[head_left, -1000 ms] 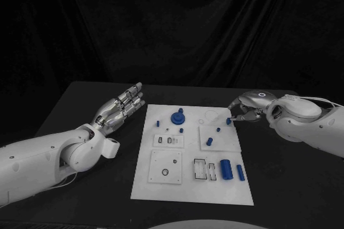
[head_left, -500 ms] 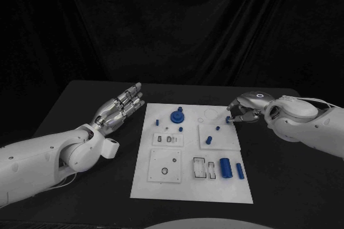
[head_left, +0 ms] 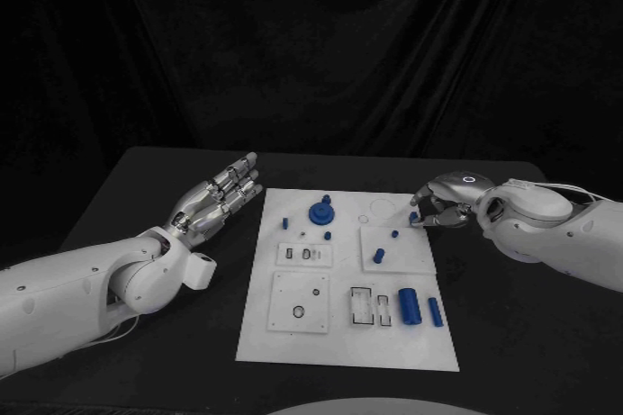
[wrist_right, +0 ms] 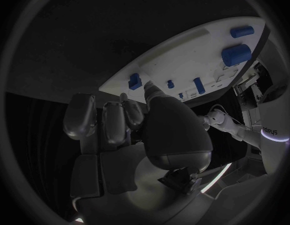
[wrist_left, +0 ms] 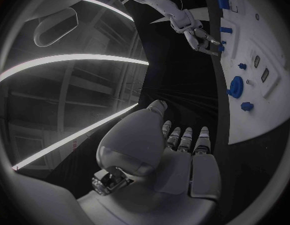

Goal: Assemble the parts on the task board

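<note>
The white task board (head_left: 340, 343) lies in the middle of the black table. My right hand (head_left: 441, 204) is at the board's far right edge, fingers curled, and reaches for a small blue peg (head_left: 414, 219) at its fingertips. The right wrist view has the same peg (wrist_right: 134, 81) just past the right hand (wrist_right: 142, 127), against the board (wrist_right: 182, 60). My left hand (head_left: 218, 197) is held open above the table, left of the board's far corner, holding nothing. A blue round part with a post (head_left: 320, 213) stands at the board's far middle.
Small blue pegs (head_left: 285, 221) (head_left: 329, 236) (head_left: 393, 234) and a short blue pin (head_left: 379, 254) sit on the far half of the board. A thick blue cylinder (head_left: 409, 305) and a slim blue bar (head_left: 435, 312) lie near its right edge. Black cloth hangs behind the table.
My right hand has shifted slightly left toward the board, closing in around the small blue peg. The left hand has not moved.
</note>
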Available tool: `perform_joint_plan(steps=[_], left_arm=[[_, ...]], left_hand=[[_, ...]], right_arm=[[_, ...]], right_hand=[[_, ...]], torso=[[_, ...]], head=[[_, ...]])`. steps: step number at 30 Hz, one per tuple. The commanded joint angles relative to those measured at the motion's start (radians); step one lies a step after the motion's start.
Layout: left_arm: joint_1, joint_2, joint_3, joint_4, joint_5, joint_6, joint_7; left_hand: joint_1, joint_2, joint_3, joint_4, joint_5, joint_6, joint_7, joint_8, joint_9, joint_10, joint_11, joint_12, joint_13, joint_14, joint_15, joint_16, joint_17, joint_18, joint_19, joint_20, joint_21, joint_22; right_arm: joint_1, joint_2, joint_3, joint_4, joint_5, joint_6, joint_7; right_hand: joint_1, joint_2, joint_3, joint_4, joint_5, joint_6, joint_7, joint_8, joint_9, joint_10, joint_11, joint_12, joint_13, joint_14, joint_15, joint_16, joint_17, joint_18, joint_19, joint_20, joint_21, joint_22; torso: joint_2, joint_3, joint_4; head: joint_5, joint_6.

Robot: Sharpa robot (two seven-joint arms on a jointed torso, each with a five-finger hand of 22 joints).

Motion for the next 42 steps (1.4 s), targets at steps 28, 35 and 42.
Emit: perform_joint_plan(steps=[28, 35, 42], left_arm=[[-0.004, 0.002, 0.001, -0.004, -0.001, 0.026, 0.003], [-0.005, 0.002, 0.001, -0.005, -0.001, 0.028, 0.001], [-0.005, 0.002, 0.001, -0.005, -0.001, 0.030, -0.001]], left_hand=[[-0.007, -0.004, 0.008, -0.001, 0.006, 0.004, 0.005, 0.003, 0.001, 0.002, 0.013, -0.003, -0.002, 0.001, 0.009, -0.004, -0.001, 0.017, 0.002, 0.009, -0.005, -0.001], [-0.007, -0.004, 0.009, -0.002, 0.006, 0.003, 0.004, 0.003, 0.001, 0.002, 0.015, -0.003, -0.002, 0.001, 0.010, -0.004, -0.001, 0.017, 0.002, 0.010, -0.005, -0.001], [-0.007, -0.004, 0.010, -0.002, 0.006, 0.004, 0.005, 0.003, 0.001, 0.002, 0.017, -0.003, -0.002, 0.001, 0.011, -0.004, -0.001, 0.017, 0.002, 0.011, -0.005, 0.000]], right_arm=[[-0.025, 0.015, 0.000, -0.017, -0.001, -0.005, -0.010], [-0.028, 0.018, 0.001, -0.020, -0.001, -0.010, -0.008], [-0.028, 0.021, 0.001, -0.025, -0.001, -0.014, -0.006]], right_hand=[[0.057, 0.005, 0.023, -0.029, 0.179, 0.005, 0.001, 0.015, 0.106, 0.104, 0.008, 0.430, 0.409, 0.071, 0.007, 0.097, 0.130, -0.020, 0.011, 0.005, 0.017, 0.164], [0.070, 0.008, 0.029, -0.048, 0.224, 0.015, -0.001, 0.025, 0.142, 0.104, 0.007, 0.430, 0.409, 0.071, 0.006, 0.095, 0.131, -0.020, 0.012, 0.004, 0.020, 0.165], [0.078, 0.012, 0.034, -0.060, 0.234, 0.022, -0.002, 0.033, 0.170, 0.104, 0.006, 0.430, 0.409, 0.070, 0.006, 0.092, 0.129, -0.020, 0.013, 0.003, 0.021, 0.165]], torso=[[0.000, 0.0004, 0.0006], [0.000, 0.0011, 0.0009], [-0.001, 0.0003, 0.0005]], head=[[0.006, -0.006], [0.005, -0.009], [0.007, -0.011]])
